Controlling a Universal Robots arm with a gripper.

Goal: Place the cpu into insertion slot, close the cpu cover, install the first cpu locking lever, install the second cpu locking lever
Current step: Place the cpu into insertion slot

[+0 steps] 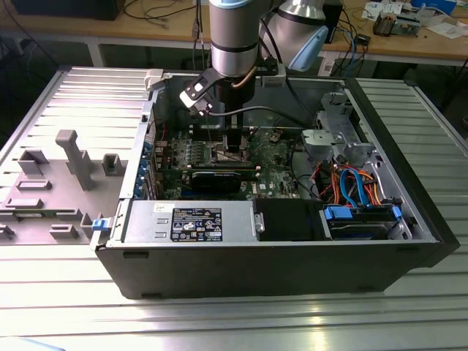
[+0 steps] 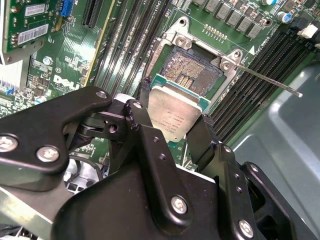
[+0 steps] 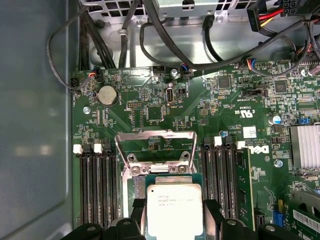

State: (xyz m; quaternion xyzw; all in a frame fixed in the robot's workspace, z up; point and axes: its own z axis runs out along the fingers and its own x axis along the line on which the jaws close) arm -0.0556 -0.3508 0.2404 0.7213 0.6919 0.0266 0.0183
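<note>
An open computer case (image 1: 278, 267) lies on a slatted metal table (image 1: 234, 322), with the robot arm (image 1: 234, 36) lowered over its green circuit board (image 3: 150, 112). The gripper (image 2: 175, 120) clamps two opposite edges of the cpu (image 3: 174, 210). The cpu cover (image 3: 155, 134) stands swung up. The chip hangs just over the near edge of the insertion slot (image 2: 192, 72), whose gold contact field is mostly bare.

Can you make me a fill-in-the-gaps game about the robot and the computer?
The hand is gripping the square silver ____.
The cpu cover is not shut but ____.
The insertion slot has no chip in it, so it is ____.
The circuit board is coloured ____.
Missing words: cpu, open, empty, green.
</note>
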